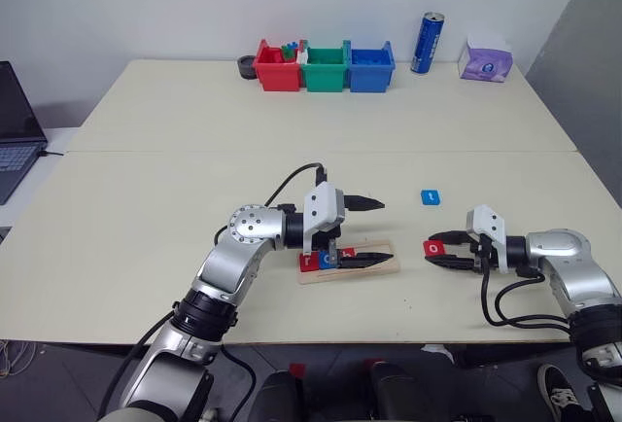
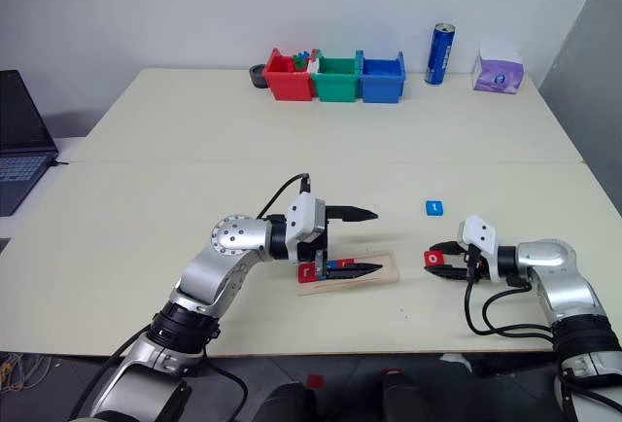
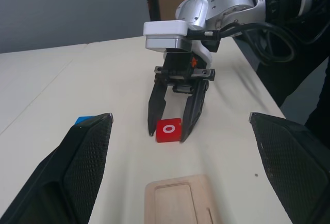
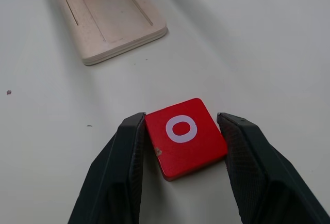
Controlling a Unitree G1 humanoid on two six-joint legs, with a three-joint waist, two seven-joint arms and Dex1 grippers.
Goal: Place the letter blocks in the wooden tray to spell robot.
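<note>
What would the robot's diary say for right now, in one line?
right pincer: closed on red o block on table | left pincer: open over wooden tray | blue t block: loose

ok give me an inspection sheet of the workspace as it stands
surface: pale table, seam across the middle.
job's things: wooden tray near the front edge with a red tile and a blue tile at its left end; red o tile on the table right of the tray; blue t tile lying apart.
clutter: red, green and blue bins, blue can, purple tissue pack, dark round object.
grippers: left gripper open over the tray; right gripper fingers against both sides of the o tile.
cables: black cables at both wrists.
surroundings: laptop, white wall.
</note>
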